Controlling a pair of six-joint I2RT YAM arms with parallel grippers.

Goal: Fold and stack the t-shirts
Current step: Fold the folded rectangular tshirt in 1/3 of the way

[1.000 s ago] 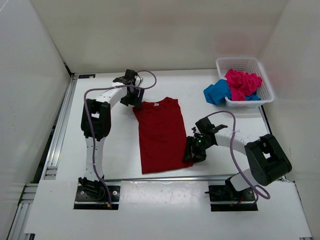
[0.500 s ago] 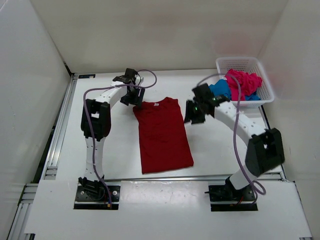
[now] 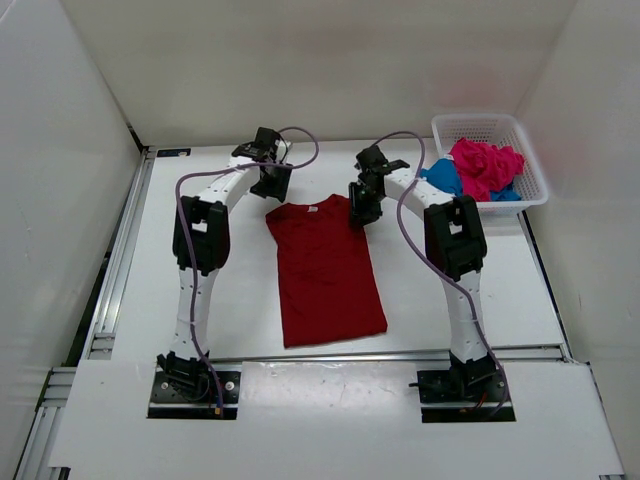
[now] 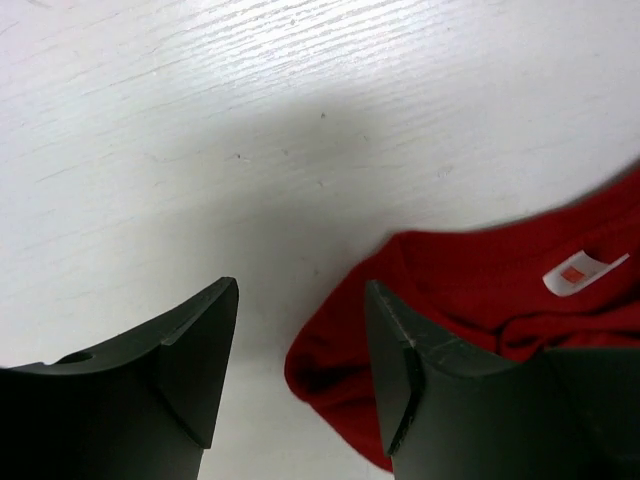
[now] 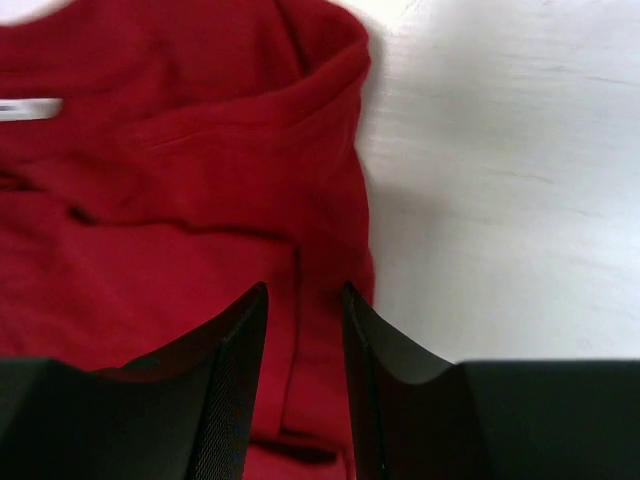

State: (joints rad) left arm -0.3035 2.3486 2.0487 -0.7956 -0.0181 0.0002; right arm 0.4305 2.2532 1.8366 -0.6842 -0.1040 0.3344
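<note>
The dark red t-shirt (image 3: pixel 325 265) lies flat on the table, folded into a long strip, collar at the far end. My left gripper (image 3: pixel 272 187) is open just above its far left corner (image 4: pixel 480 300); its jaws straddle the folded shoulder edge. My right gripper (image 3: pixel 362 210) is open over the far right corner (image 5: pixel 200 200), its jaws astride the shirt's right edge. The pink-magenta t-shirt (image 3: pixel 485 165) is bunched in the white basket. The blue t-shirt (image 3: pixel 437 183) hangs over the basket's left rim.
The white mesh basket (image 3: pixel 478 125) stands at the back right corner. White walls enclose the table on the left, back and right. A metal rail (image 3: pixel 115 270) runs along the left edge.
My right arm has swung from the shirt's near right hem up to its far right corner. My left gripper has shifted slightly at the far left corner. The shirt has not moved.
</note>
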